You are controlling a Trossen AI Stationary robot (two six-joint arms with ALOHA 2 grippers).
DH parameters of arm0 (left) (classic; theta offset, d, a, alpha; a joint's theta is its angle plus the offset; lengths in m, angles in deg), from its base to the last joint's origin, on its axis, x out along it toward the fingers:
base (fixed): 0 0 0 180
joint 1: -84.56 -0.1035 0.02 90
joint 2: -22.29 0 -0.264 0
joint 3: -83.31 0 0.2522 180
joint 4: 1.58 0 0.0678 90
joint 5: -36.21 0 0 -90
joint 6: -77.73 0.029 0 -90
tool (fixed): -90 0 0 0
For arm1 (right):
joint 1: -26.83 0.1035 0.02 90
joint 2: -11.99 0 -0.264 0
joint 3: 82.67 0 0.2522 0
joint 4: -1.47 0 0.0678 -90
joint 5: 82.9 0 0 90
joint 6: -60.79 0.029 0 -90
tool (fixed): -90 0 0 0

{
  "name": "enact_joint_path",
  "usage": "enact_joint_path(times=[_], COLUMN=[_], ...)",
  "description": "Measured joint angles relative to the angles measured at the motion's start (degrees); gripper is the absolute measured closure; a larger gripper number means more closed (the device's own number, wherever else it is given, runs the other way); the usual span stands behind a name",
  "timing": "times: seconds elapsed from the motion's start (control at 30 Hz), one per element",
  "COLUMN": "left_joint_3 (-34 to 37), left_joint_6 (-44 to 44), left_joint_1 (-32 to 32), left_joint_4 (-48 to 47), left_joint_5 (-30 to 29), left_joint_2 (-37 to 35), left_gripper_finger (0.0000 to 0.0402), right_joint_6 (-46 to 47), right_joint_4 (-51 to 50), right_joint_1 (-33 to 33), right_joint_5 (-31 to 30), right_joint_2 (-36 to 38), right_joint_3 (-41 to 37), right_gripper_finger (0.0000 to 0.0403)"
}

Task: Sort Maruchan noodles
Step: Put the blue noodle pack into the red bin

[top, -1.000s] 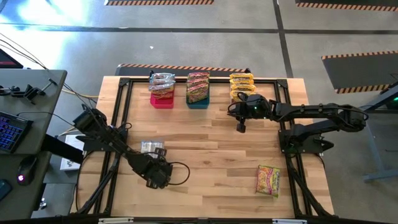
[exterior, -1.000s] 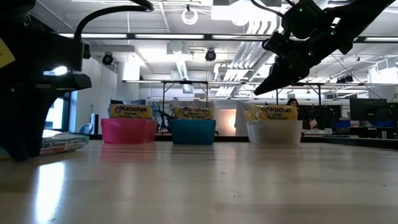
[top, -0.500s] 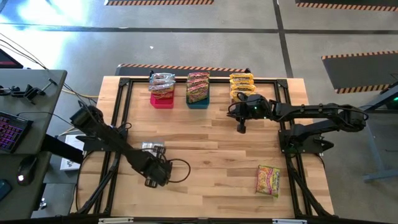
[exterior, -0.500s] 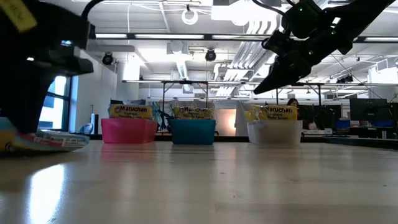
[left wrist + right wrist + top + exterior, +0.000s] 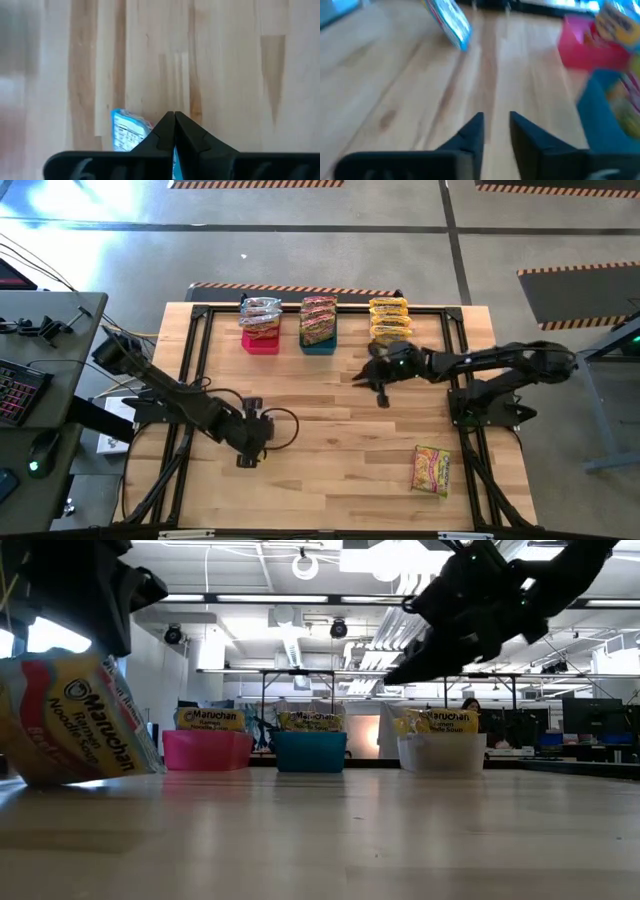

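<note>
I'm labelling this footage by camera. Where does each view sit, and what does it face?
High: overhead, straight down; both arms, pink bin, loose packet.
Low: table height, looking across at the bins; left gripper's held packet nearby.
Left wrist: over wood; left gripper shut on that packet.
Right wrist: right gripper, fingers apart, facing the bins.
Shared: the pink bin shows in high, low and right wrist.

The right gripper (image 5: 496,131) is seen from behind its own two dark fingers (image 5: 473,131), which are set slightly apart with nothing between them; beyond them a pale wooden worktop (image 5: 410,95) of lengthwise planks is shown; a silvery-blue noodle packet (image 5: 448,21) is seen tilted above the worktop, farther off; a pink bin (image 5: 587,46) holding a yellow-printed packet (image 5: 616,21) is seen beside a blue bin (image 5: 610,107), whose contents are blurred.
</note>
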Motion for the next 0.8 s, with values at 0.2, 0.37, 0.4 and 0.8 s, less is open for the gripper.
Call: enact_joint_path(times=[0.2, 0.37, 0.4, 0.8], left_joint_3=[0.0, 0.0, 0.0, -0.1], left_joint_6=[0.0, 0.2, 0.6, 2.6], left_joint_1=[-0.5, -1.6, -1.8, -6.1], left_joint_4=[0.1, 0.1, 0.1, 3.8], left_joint_5=[-1.7, -2.3, -2.5, -5.1], left_joint_2=[-1.5, -1.8, -1.8, -2.3], left_gripper_finger=[0.0401, 0.0401, 0.0401, 0.0401], right_joint_6=[7.8, 12.6, 12.6, 15.1], right_joint_4=[25.0, 30.9, 30.9, 30.5], right_joint_1=[3.9, 6.5, 7.2, 8.9], right_joint_5=[3.3, 4.5, 4.6, 7.1], right_joint_2=[-15.0, -27.6, -30.1, -46.6], right_joint_3=[0.4, 7.7, 9.6, 29.8], right_gripper_finger=[0.0242, 0.0185, 0.0177, 0.0164])
